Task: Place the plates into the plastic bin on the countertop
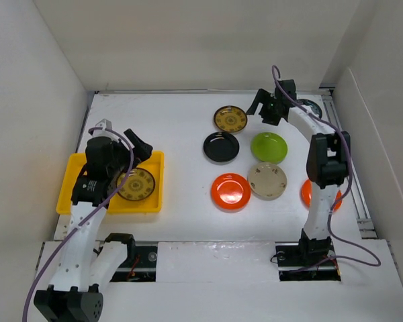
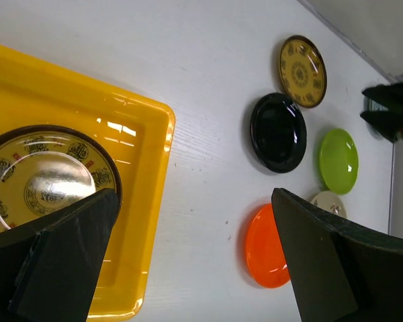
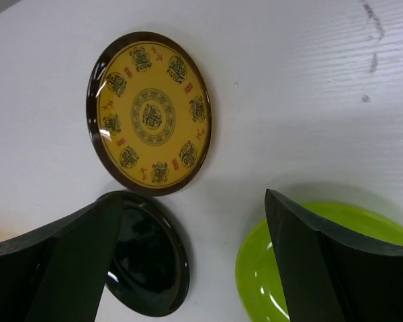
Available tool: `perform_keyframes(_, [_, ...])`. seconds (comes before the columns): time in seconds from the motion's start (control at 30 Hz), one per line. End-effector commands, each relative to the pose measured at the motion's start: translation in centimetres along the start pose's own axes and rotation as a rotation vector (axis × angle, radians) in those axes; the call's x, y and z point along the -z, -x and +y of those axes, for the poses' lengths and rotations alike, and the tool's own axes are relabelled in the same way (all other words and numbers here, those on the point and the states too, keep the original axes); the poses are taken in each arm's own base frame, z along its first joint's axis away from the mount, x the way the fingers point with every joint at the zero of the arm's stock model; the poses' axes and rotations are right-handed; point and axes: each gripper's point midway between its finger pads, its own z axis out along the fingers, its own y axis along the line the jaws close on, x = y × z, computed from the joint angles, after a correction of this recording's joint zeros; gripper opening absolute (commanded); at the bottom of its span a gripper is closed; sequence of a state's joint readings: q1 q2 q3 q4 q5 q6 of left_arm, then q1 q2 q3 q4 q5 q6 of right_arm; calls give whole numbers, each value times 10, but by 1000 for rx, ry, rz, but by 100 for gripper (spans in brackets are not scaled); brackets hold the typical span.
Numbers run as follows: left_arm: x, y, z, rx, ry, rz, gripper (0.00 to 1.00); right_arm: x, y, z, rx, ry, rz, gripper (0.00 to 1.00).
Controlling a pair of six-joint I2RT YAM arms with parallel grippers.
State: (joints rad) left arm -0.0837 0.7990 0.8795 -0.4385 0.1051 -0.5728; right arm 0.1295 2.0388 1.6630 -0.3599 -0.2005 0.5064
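Fingers wide and empty: left fingers (image 2: 60, 261), right fingers (image 3: 309, 268).
Loose brown-gold plate (image 3: 151, 113) lies just ahead of my right pair on the counter (image 3: 289, 80); left pair hangs over the plastic bin (image 2: 141, 174).

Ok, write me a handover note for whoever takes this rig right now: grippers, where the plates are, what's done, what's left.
Left gripper: open, empty, above the yellow bin.
Right gripper: open, empty, over the far plates.
Done: one brown-gold plate lies in the bin.
Left on the countertop: second brown-gold plate, black plate, lime green plate, orange plate, beige plate, another orange plate partly hidden behind the right arm, and a grey-teal plate mostly hidden by it.
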Motion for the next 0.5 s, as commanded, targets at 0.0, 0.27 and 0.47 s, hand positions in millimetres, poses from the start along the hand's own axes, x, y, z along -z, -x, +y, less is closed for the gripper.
perform_keyframes(0.0, [2, -2, -15, -84, -82, 40, 100, -18, -9, 12, 27, 83, 107, 91])
perform_keyframes(0.27, [-9, -14, -18, -91, -126, 92, 100, -64, -26, 4, 3, 79, 190, 81])
perform_keyframes(0.47, [-6, -13, -19, -102, -133, 82, 100, -86, -44, -13, -44, 37, 239, 56])
